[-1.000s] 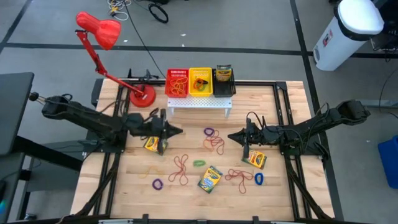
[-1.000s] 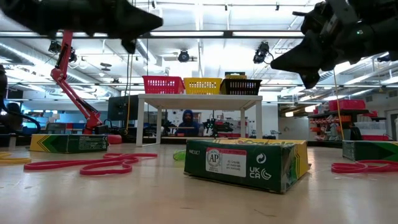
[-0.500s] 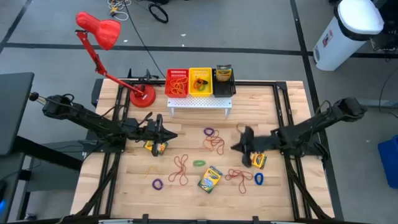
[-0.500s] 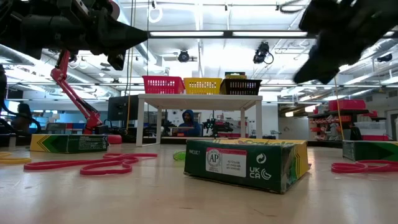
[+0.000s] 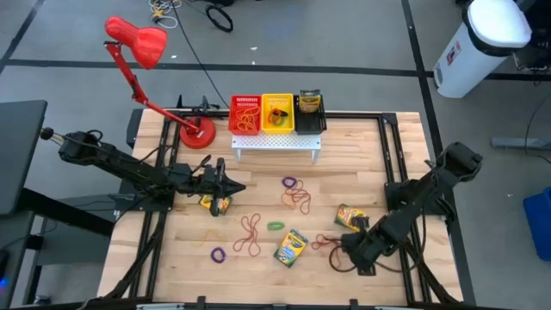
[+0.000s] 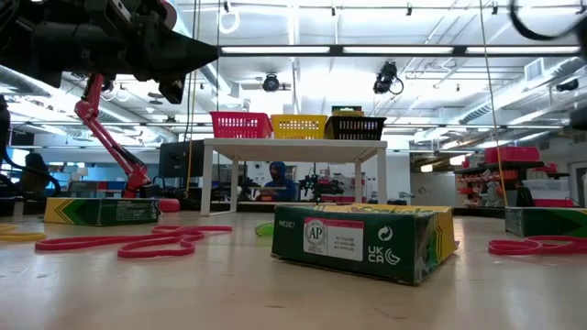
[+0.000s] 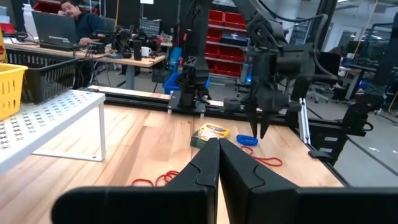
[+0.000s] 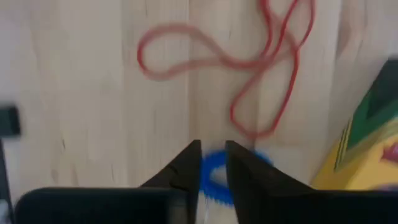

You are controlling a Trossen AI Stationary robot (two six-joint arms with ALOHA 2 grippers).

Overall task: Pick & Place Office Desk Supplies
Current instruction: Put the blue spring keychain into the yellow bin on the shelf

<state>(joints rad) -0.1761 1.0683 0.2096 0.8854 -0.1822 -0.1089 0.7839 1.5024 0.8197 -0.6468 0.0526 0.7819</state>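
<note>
Here's what we see on our desk-supplies run, everything placed off the white rack (image 5: pixel 275 143). The right gripper (image 8: pixel 213 163) is well out in front of the rack and off toward its right end, pointing straight down at the table. Its fingers (image 8: pixel 185 167) stand a small gap apart, and the blue band (image 8: pixel 217 179) shows in that gap. We can't tell if they're actually touching it. A red band (image 8: pixel 249 74) lies looped just beyond, and the corner of a crayon box (image 8: pixel 364 143) sits right beside it.

The left gripper (image 5: pixel 244 184) hangs in front of the rack's left end, above the table, with its fingers (image 7: pixel 205 163) pressed together on nothing. A crayon box (image 5: pixel 213 203) lies under it.

Two more boxes lie farther in front of the rack: one (image 5: pixel 291 247) straight out, one (image 5: pixel 351 217) out toward the right end. Loose bands are scattered between them: purple (image 5: pixel 289 182) nearest the rack, red (image 5: pixel 297 199) just past it, green (image 5: pixel 275 226), a red tangle (image 5: pixel 250 234) and another purple one (image 5: pixel 218 255) farthest out on the left.

On top of the rack sit a red basket (image 5: pixel 245 114), a yellow one (image 5: pixel 277 112) and a black one (image 5: pixel 311 120) with a box (image 5: pixel 310 102) in it. The lamp (image 5: pixel 198 133) stands just left of the rack.
</note>
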